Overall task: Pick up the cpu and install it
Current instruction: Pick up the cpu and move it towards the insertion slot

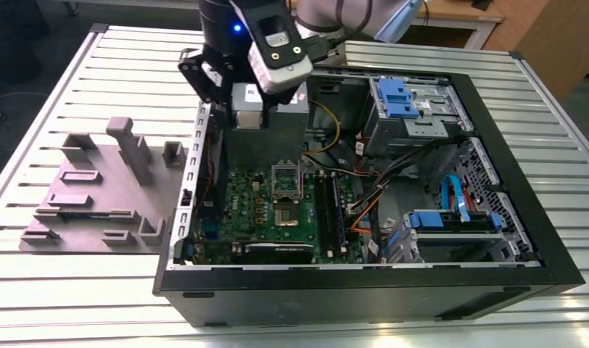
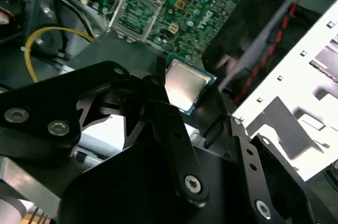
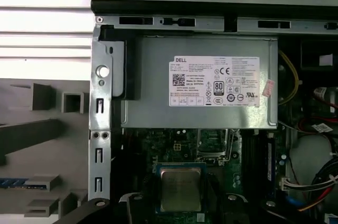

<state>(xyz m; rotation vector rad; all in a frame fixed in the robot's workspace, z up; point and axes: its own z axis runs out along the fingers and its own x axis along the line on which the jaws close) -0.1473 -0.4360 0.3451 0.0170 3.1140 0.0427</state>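
The cpu (image 2: 185,87) is a small square chip with a silvery top and a green rim, and my gripper (image 2: 186,93) is shut on it, black fingers against two opposite edges. In the first wrist view the cpu (image 3: 179,187) hangs in the gripper (image 3: 179,195) above the green motherboard (image 3: 158,145), a little short of the open socket (image 3: 214,142). In the exterior view my gripper (image 1: 248,109) hovers over the rear of the open computer case (image 1: 372,283), above the power supply, with the socket (image 1: 288,196) further forward on the motherboard (image 1: 241,210).
A matte grey tray (image 1: 101,188) with raised blocks lies outside the case on the exterior view's left. The grey power supply (image 3: 200,84) sits under the arm. Drive cages with blue clips (image 1: 410,98), coloured cables (image 1: 372,203) and the case walls crowd the socket's surroundings.
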